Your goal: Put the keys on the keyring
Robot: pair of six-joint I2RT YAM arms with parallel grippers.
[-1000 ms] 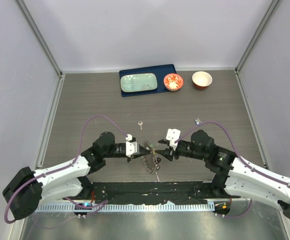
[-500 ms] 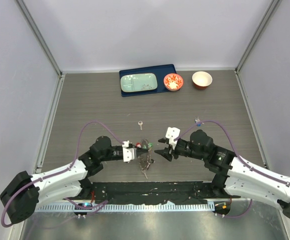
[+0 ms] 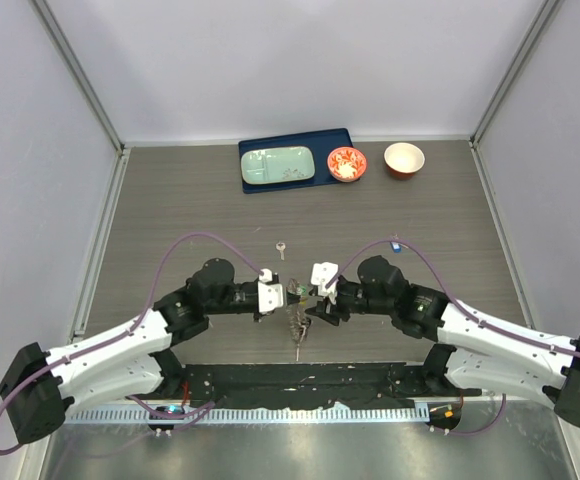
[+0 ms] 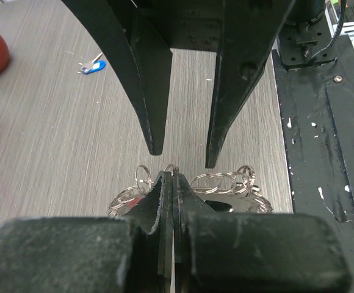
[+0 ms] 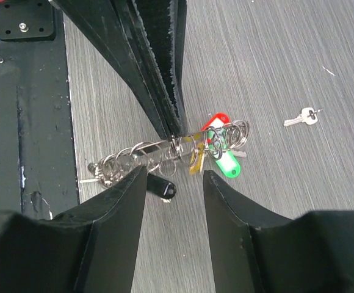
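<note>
Left claw (image 4: 172,183) clamped shut on the rim of the keyring (image 5: 140,149); right claw (image 5: 175,176), jaws apart, faces it just beside, the ring's long axis lying across that gap.

At upper centre a dish (image 3: 278,165) lies on a tray (image 3: 322,140), a bowl (image 3: 347,164) just right, a second bowl (image 3: 404,159) farther right; mid-frame on the desk (image 3: 170,200) lie a loose key (image 3: 281,249) and another key (image 3: 396,242) to its right, with the keyring (image 3: 298,318) below them between the left end effector (image 3: 286,293) and the right end effector (image 3: 310,303).

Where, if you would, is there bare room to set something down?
Bare table lies between the tray and the silver key, and toward the left wall. Crowded: the left gripper and right gripper at the keyring.
</note>
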